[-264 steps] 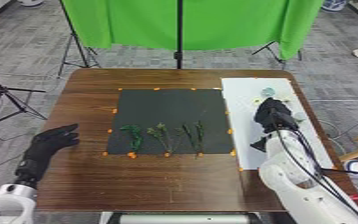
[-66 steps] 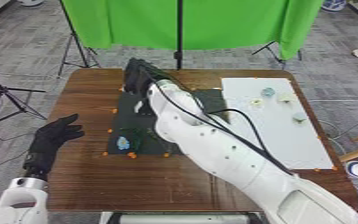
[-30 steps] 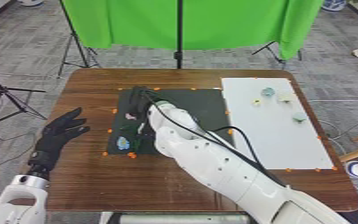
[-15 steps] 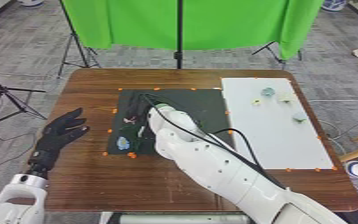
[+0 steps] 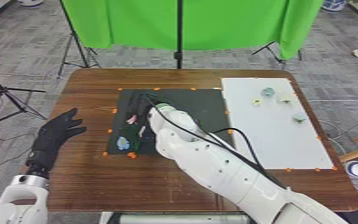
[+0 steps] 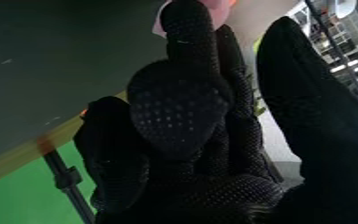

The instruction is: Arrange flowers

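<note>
pink flower (image 5: 131, 120) just left of the nearer right hand (image 5: 143, 111), its hold impossible to tell; left hand (image 5: 55, 135) empty, fingers loosely spread.

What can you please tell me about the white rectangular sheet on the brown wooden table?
The flat white rectangular sheet lies lengthwise on the right side of the table, beside the black mat. It looks smooth; paper or board, I cannot tell. Small orange marks sit along its edges. Towards its far end rest a light blue flower, a small yellow one, a pale cream one and a pale green-blue one.
</note>
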Controlling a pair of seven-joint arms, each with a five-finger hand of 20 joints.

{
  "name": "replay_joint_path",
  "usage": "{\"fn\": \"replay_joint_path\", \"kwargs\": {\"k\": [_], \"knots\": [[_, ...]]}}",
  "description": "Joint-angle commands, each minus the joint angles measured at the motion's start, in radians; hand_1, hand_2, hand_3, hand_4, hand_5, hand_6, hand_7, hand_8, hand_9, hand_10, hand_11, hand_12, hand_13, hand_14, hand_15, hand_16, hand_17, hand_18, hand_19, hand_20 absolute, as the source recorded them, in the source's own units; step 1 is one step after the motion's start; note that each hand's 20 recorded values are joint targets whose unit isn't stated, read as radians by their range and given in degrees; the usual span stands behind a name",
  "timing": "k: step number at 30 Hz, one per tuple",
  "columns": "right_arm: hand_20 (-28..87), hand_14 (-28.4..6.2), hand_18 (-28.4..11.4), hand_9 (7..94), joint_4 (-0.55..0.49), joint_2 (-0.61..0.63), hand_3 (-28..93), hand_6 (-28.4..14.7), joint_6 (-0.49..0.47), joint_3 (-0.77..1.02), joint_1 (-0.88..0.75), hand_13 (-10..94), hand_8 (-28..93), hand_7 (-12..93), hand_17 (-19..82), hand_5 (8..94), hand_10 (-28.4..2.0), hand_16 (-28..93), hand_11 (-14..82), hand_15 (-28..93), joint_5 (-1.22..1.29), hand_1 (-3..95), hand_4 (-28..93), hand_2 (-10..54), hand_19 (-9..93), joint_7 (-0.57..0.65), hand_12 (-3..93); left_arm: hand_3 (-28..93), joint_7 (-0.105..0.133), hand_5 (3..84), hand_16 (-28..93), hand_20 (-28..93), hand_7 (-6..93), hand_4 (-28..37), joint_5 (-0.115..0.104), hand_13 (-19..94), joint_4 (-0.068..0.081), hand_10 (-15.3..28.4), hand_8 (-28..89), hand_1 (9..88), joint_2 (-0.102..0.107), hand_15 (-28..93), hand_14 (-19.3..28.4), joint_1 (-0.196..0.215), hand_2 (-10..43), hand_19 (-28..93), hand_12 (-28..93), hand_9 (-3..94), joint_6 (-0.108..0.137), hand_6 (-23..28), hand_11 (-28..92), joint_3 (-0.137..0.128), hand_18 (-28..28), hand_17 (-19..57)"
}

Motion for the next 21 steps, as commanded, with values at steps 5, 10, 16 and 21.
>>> {"fn": "replay_joint_path", "kwargs": {"k": [5,10,16,21], "knots": [[49,-2.8,-13.2,80.9,-0.128,0.114,68,0.5,-0.022,-0.023,0.081,94,-9,16,64,64.9,-15.1,34,15.1,51,-0.074,39.0,-15,-9.5,93,-0.016,17.9,54,-0.002,36.5,0,24,11.7,-27.6,-0.007,42,-0.027,12.2,-7,27.8,-0.017,22,16.3,0.057,12.4,17,9,40.9,0.024,5.7,23,-0.034,13.4,11.8],[49,-2.8,-13.3,80.9,-0.355,0.276,66,0.2,-0.002,0.039,0.115,94,-10,16,64,64.3,-15.0,34,15.8,51,-0.060,37.2,-15,-9.5,93,-0.026,18.4,55,-0.005,39.3,0,24,12.2,-28.1,-0.009,43,-0.049,13.6,-7,27.1,-0.025,23,18.0,0.105,11.8,18,10,43.9,0.039,5.2,22,-0.070,13.6,11.6],[51,-3.7,-15.0,79.1,-0.604,0.519,64,-0.5,0.026,0.263,0.019,92,-9,14,61,63.6,-14.7,36,18.0,51,-0.102,35.6,-13,-9.5,93,-0.057,20.7,57,-0.010,40.7,-1,24,12.3,-28.2,-0.006,42,-0.063,13.9,-7,26.6,-0.032,24,18.8,0.125,10.6,18,11,44.9,0.040,5.3,22,-0.083,13.7,11.4],[53,-6.2,-16.5,75.8,-0.695,0.687,62,-1.3,-0.056,0.527,-0.188,87,-8,13,57,62.5,-16.1,36,17.8,54,-0.097,32.0,-12,-9.5,93,-0.017,21.7,58,-0.016,41.1,-1,24,12.2,-28.3,-0.001,42,-0.070,14.0,-7,26.5,-0.036,25,19.1,0.136,10.0,18,12,45.2,0.040,5.4,22,-0.095,13.7,11.3]]}}
